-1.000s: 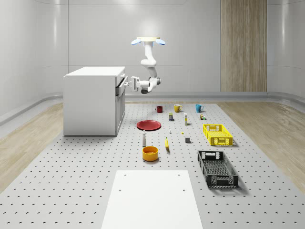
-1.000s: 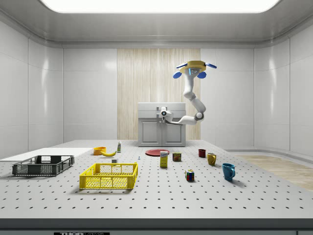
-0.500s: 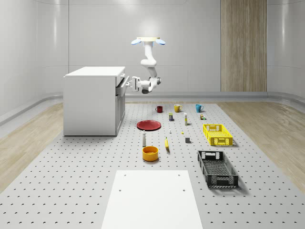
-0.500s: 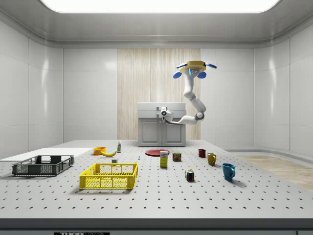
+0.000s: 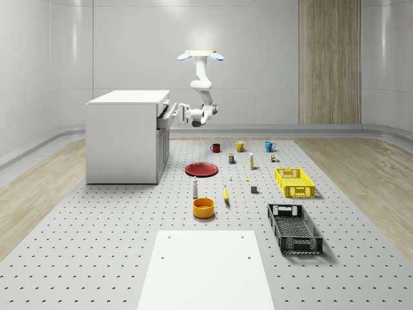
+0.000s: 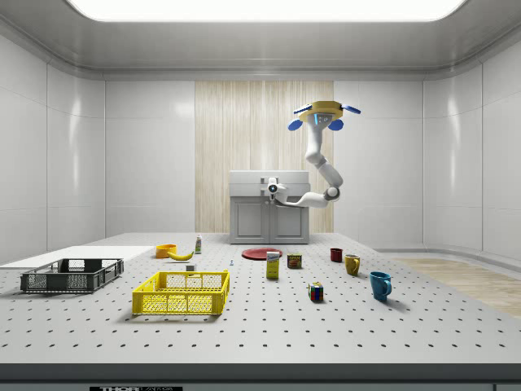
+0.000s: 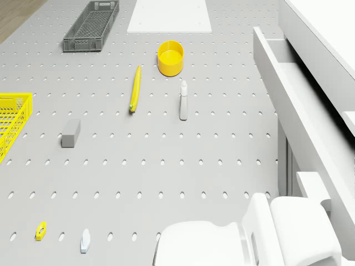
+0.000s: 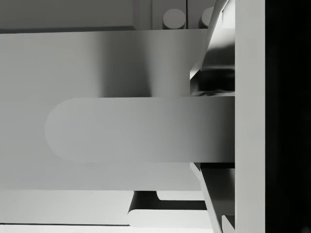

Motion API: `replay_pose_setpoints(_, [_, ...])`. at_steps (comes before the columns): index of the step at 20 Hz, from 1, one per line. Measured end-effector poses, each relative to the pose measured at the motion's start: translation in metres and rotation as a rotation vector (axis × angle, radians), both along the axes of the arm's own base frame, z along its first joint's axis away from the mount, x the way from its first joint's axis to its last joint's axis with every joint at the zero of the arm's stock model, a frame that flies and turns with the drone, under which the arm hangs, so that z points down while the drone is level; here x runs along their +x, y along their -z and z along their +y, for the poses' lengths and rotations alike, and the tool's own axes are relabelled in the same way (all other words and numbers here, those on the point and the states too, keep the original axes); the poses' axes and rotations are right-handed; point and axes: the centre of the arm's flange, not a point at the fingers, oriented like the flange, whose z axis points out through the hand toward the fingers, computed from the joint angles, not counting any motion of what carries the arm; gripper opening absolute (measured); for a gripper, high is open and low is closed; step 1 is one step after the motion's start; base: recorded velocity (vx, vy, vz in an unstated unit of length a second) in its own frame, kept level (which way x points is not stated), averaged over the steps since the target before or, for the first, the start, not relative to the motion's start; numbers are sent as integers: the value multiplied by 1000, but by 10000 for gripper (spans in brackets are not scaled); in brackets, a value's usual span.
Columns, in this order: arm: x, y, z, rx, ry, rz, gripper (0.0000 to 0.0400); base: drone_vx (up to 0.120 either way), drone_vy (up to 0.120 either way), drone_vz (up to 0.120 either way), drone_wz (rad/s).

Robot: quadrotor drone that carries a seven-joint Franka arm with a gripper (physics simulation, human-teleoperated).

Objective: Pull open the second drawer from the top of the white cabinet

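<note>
- One drawer (image 5: 166, 114) of the white cabinet (image 5: 126, 137) stands partly pulled out, apparently the second from the top.
- Drone (image 5: 201, 55) hovers beside the cabinet front, above the perforated floor (image 5: 97, 245).
- Gripper (image 5: 177, 113) sits at the drawer handle (image 8: 141, 129); the fingers appear clamped on it.

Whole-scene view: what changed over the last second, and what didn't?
The claw, shut on the rounded grey handle, has drawn slightly toward the whole-scene view's right, away from the white cabinet. The white drawer came a little farther out with it. The drone hovers in the same spot beside the cabinet, and the red plate has not moved.
</note>
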Motion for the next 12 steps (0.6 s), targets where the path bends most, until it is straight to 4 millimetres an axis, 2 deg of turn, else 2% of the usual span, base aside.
replay_pose_setpoints(1, [2,7,-2,7,0,-39,166,0,0,0,0])
replay_pose_setpoints(5, [2,7,-10,15,1,-34,124,0,0,0,0])
replay_pose_setpoints(6, [0,0,-13,2,0,7,183,0,0,0,0])
replay_pose_setpoints(7, [0,2,-17,-2,0,-34,165,0,0,0,0])
replay_pose_setpoints(12, [1,5,-37,7,1,-21,141,0,0,0,0])
